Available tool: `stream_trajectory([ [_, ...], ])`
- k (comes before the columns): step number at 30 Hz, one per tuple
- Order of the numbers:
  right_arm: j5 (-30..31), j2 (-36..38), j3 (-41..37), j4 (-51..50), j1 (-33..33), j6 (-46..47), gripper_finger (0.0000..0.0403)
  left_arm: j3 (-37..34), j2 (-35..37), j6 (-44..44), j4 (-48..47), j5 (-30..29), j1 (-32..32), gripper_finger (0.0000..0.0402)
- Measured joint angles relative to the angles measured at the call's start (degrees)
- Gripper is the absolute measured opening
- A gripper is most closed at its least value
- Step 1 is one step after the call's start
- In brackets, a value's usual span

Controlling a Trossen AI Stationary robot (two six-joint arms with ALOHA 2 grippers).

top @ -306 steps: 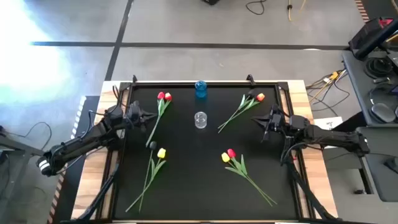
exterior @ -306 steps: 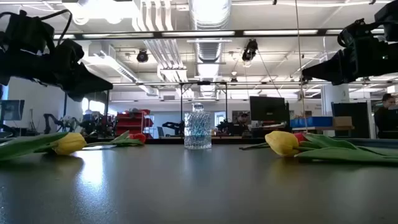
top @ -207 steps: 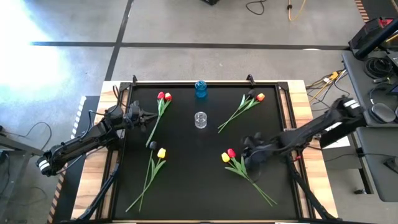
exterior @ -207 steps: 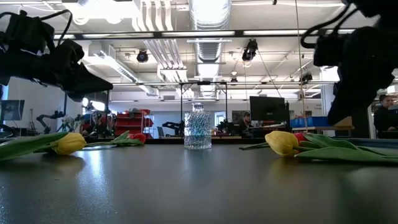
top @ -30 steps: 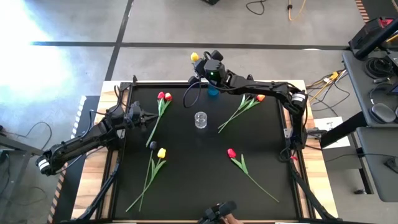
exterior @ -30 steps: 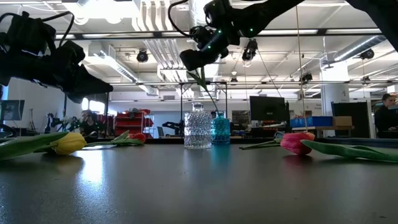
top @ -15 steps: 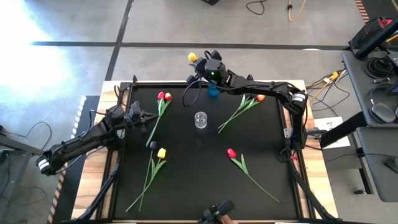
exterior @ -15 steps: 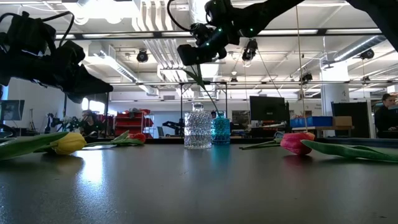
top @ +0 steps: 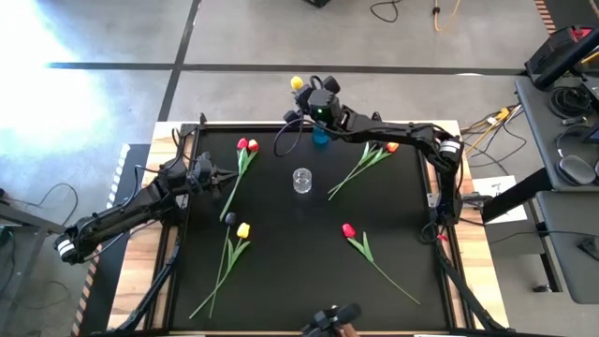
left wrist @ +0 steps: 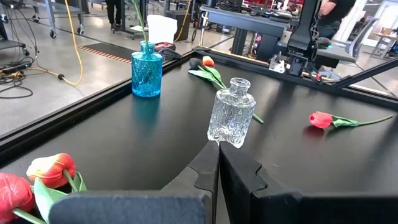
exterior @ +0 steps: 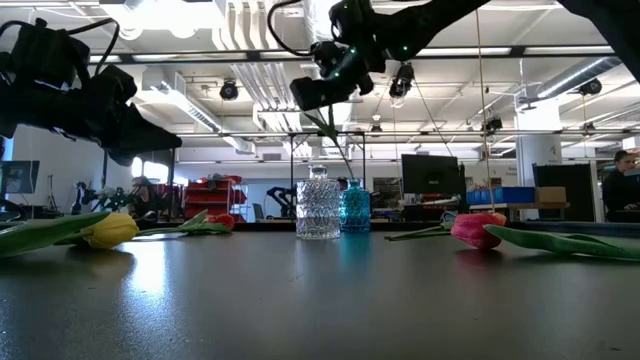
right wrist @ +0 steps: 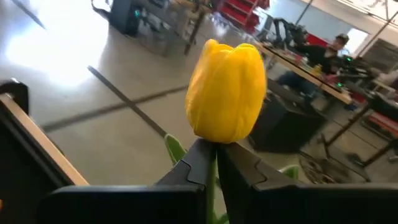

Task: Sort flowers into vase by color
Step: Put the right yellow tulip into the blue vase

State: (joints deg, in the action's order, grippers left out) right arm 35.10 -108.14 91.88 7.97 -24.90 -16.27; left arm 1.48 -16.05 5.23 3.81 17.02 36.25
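Over the table's far edge, right gripper [top: 309, 101] pinches yellow tulip [right wrist: 226, 99].

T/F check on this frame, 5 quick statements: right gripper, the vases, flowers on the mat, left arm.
1. The right gripper is shut on the yellow tulip. True.
2. The yellow tulip's stem reaches down to the clear vase. False: it runs down to the blue vase.
3. The left gripper holds a red tulip. False: it is shut on nothing, waiting at the table's left side.
4. A single red tulip lies on the mat on the right arm's side, near the front. True.
5. The clear vase already holds two flowers. False: it holds none.
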Motion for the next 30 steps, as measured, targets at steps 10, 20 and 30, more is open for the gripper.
stream_trajectory([
  [10,0.96,1.70,0.00,-10.48,0.02,2.82,0.0135,0.01,0.00,0.00,0.00,0.01,0.00,0.0000],
  [20,0.96,6.82,-0.02,-20.99,0.99,5.33,0.0194,0.01,0.00,0.00,-0.02,0.01,-0.02,0.0000],
  [30,0.12,11.75,-0.02,-33.92,2.95,6.95,0.0192,-0.01,-0.04,0.00,-0.02,0.01,0.00,0.0000],
])
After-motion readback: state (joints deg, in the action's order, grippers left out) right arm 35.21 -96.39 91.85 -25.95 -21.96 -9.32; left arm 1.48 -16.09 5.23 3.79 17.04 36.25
